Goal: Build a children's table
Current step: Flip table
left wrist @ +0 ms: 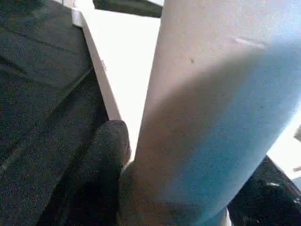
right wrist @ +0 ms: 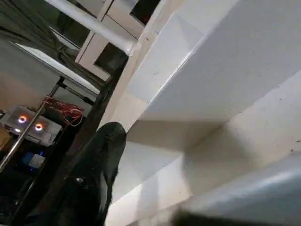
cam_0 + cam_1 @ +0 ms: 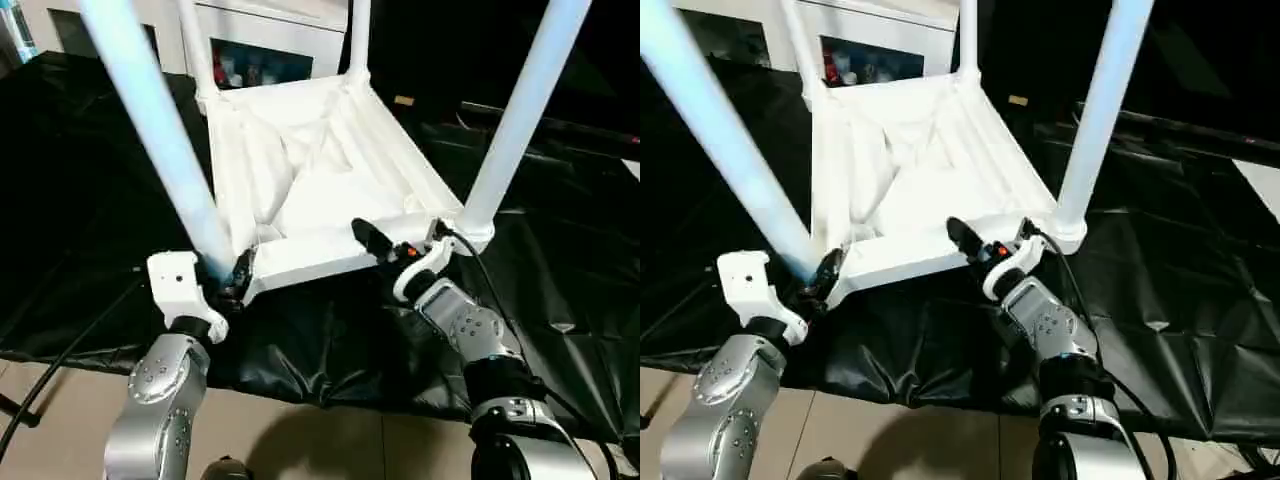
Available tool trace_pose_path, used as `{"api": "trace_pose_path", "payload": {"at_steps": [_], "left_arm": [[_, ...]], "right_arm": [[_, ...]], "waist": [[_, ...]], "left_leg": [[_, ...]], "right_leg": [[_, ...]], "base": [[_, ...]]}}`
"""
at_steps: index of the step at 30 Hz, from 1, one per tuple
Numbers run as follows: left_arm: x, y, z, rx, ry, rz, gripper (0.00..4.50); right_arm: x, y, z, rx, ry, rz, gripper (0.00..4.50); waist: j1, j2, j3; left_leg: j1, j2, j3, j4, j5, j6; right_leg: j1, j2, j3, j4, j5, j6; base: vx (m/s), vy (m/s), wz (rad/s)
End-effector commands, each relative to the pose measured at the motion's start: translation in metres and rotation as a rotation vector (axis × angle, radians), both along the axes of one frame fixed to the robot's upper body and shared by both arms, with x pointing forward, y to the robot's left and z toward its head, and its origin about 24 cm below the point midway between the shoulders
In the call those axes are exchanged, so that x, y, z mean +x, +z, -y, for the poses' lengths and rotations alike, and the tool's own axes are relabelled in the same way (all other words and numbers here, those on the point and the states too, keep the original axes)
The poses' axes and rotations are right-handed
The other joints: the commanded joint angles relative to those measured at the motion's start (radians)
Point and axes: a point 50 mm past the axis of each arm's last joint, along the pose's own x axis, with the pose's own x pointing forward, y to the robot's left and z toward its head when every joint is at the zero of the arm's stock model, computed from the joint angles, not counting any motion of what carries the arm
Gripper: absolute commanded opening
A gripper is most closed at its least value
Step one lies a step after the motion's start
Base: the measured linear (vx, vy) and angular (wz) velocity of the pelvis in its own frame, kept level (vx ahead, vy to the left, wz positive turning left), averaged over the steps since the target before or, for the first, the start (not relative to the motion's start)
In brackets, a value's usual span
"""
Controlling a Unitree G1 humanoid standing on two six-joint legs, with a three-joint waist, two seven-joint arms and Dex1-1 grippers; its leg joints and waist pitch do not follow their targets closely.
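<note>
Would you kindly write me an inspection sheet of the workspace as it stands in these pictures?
Surface: black sheet covers the work area, wrinkled; tan floor at the near edge.
Job's things: children's table lies upside down on the sheet, four legs standing in its corner sockets; near left leg, near right leg.
Clutter: a small tan item on the sheet behind the table, too small to identify.
Grippers: left gripper at the base of the near left leg; right gripper on the top's near rim beside the near right leg.
Cables: black cable by the left arm; another along the right forearm.
Surroundings: white cabinet with glass doors behind.
</note>
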Motion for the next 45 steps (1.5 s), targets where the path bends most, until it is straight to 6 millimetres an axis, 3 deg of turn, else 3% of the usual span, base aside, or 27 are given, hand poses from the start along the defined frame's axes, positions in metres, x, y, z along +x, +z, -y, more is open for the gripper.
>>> {"api": "trace_pose_path", "payload": {"at_steps": [1, 3, 6, 7, 12, 13, 16, 20, 27, 39, 45], "left_arm": [[0.003, 0.011, 0.019, -0.101, -0.115, 0.062, 3.01], [0.001, 0.011, 0.018, -0.110, -0.141, 0.068, 3.39], [-0.002, 0.009, 0.012, -0.094, -0.149, 0.066, 3.47], [-0.007, 0.005, 0.006, -0.082, -0.174, 0.053, 3.58], [-0.020, -0.003, -0.009, -0.070, -0.220, 0.014, 3.91], [-0.029, -0.007, -0.016, -0.017, -0.262, 0.001, 3.95], [-0.038, -0.006, -0.018, 0.052, -0.343, 0.011, 3.98], [-0.051, 0.010, -0.007, 0.080, -0.507, 0.077, 3.98], [-0.047, 0.025, 0.010, 0.182, -0.577, 0.170, 3.98], [-0.037, 0.044, 0.020, 0.228, -0.574, 0.260, 3.98], [-0.038, 0.048, 0.023, 0.230, -0.588, 0.280, 3.98]], "right_arm": [[0.009, 0.018, 0.002, 0.043, -0.004, 0.078, 3.12], [0.010, 0.022, 0.004, 0.043, -0.015, 0.097, 2.92], [0.011, 0.025, 0.008, 0.047, -0.036, 0.109, 2.89], [0.011, 0.028, 0.012, 0.048, -0.052, 0.120, 2.86], [0.010, 0.036, 0.019, 0.045, -0.074, 0.151, 2.69], [0.009, 0.041, 0.023, 0.023, -0.079, 0.178, 2.64], [0.007, 0.047, 0.026, -0.009, -0.089, 0.204, 2.57], [0.005, 0.057, 0.034, -0.085, -0.124, 0.241, 2.36], [0.004, 0.067, 0.043, -0.119, -0.208, 0.252, 2.12], [0.006, 0.083, 0.055, -0.242, -0.340, 0.264, 1.99], [0.008, 0.085, 0.066, -0.332, -0.408, 0.257, 1.99]], "waist": [[-0.001, 0.006, -0.061], [0.000, 0.006, -0.062], [-0.001, 0.002, -0.064], [0.000, 0.009, -0.065], [-0.006, 0.007, -0.070], [-0.005, 0.012, -0.068], [-0.004, 0.014, -0.067], [-0.002, 0.015, -0.060], [-0.003, 0.013, -0.056], [-0.006, 0.005, -0.059], [-0.004, 0.003, -0.056]], "left_leg": [[0.021, 0.097, -0.037, -0.066, -0.013, 0.001], [0.021, 0.095, -0.036, -0.065, 0.001, 0.001], [0.020, 0.095, -0.036, -0.064, 0.022, 0.010], [0.019, 0.094, -0.037, -0.063, 0.033, 0.015], [0.019, 0.092, -0.035, -0.058, 0.075, 0.037], [0.020, 0.092, -0.035, -0.058, 0.077, 0.042], [0.022, 0.094, -0.035, -0.061, 0.058, 0.038], [0.027, 0.097, -0.032, -0.070, -0.009, -0.011], [0.026, 0.093, -0.031, -0.075, -0.071, -0.049], [0.017, 0.086, -0.030, -0.071, -0.058, -0.047], [0.022, 0.087, -0.026, -0.071, -0.087, -0.052]], "right_leg": [[0.038, -0.149, 0.080, -0.064, 0.056, -0.123], [0.038, -0.148, 0.080, -0.062, 0.072, -0.125], [0.039, -0.146, 0.079, -0.056, 0.118, -0.135], [0.039, -0.146, 0.079, -0.054, 0.132, -0.134], [0.038, -0.138, 0.078, -0.045, 0.203, -0.135], [0.034, -0.137, 0.078, -0.047, 0.207, -0.129], [0.032, -0.136, 0.079, -0.048, 0.179, -0.111], [0.026, -0.137, 0.079, -0.055, 0.093, -0.114], [0.023, -0.136, 0.083, -0.065, -0.002, -0.067], [0.024, -0.132, 0.082, -0.063, 0.002, -0.046], [0.017, -0.130, 0.083, -0.072, -0.074, -0.028]], "base": [[0.000, 0.000, 0.00], [0.000, 0.000, 0.00], [0.000, 0.000, 0.00], [0.000, 0.000, 0.00], [0.000, 0.000, 0.00], [0.000, 0.000, 0.00], [0.000, 0.000, 0.00], [0.000, 0.000, 0.00], [0.000, 0.000, 0.00], [0.000, 0.000, 0.00], [0.000, 0.000, 0.00]]}}
